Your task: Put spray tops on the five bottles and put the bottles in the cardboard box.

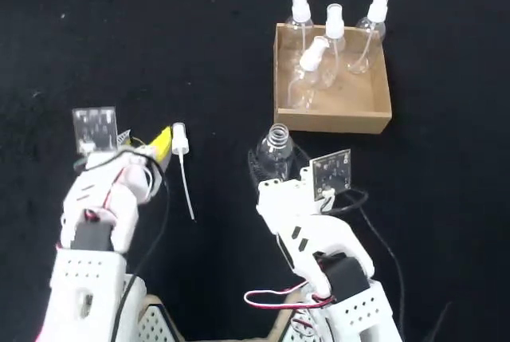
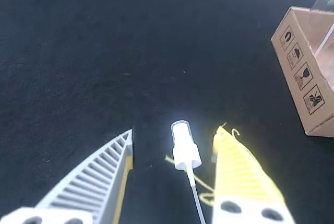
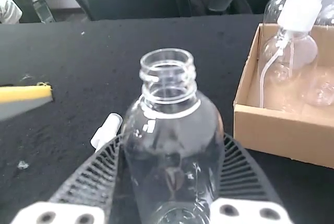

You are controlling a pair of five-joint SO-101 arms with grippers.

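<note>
Just in front of the cardboard box (image 1: 332, 115) the right hand (image 3: 172, 145) pinches the uncapped bottle (image 1: 276, 149) upright, while farther left of it the left hand (image 2: 175, 132), spread above and to the left of the spray top (image 2: 183, 148) on the counter (image 1: 199, 55), should close squarely on its cap

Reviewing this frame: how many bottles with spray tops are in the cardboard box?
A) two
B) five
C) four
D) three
C: four capped bottles sit inside the cardboard box, while the fifth, uncapped bottle stands outside it in the right gripper.
</note>
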